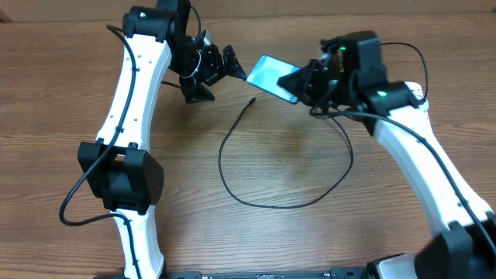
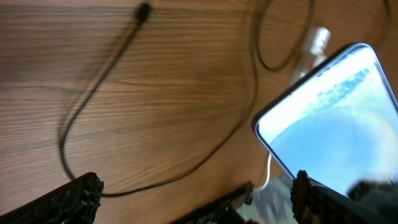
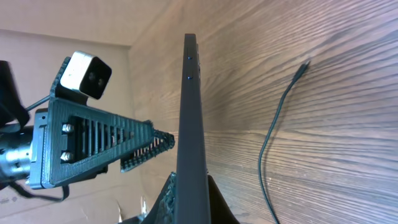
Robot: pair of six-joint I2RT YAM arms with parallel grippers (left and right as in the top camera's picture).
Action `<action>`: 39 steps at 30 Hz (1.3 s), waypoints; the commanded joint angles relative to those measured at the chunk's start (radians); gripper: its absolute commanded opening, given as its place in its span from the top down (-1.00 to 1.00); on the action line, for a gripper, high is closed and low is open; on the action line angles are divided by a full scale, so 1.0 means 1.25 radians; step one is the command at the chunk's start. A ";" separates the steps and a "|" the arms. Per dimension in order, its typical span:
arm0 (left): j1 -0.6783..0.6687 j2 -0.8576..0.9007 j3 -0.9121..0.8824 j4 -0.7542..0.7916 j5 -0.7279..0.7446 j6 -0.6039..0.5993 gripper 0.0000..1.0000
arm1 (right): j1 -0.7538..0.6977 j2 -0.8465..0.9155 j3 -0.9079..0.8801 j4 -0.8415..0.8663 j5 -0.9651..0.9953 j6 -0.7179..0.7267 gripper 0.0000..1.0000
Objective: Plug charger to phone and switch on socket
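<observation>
The phone (image 1: 271, 75), its screen lit blue, is held off the table by my right gripper (image 1: 304, 82), which is shut on its right end. In the right wrist view it stands edge-on (image 3: 189, 112) between the fingers (image 3: 193, 202). My left gripper (image 1: 220, 77) is open and empty just left of the phone's free end; its right finger is close to the phone (image 2: 336, 118) in the left wrist view (image 2: 196, 205). The charger cable (image 1: 271, 204) lies in a loop on the table, with its connector tip (image 1: 253, 101) loose below the phone. The socket is partly in view behind my right arm.
A blurred white piece (image 2: 316, 41) and a thin white cord (image 2: 267, 177) show behind the phone in the left wrist view. The left gripper and its camera fill the left side of the right wrist view (image 3: 93, 146). A cardboard wall stands at the table's far edge.
</observation>
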 commanded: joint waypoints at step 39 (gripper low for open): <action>-0.006 -0.096 0.017 0.354 0.332 -0.254 -0.95 | 0.151 -0.173 -0.282 0.690 0.372 0.682 0.93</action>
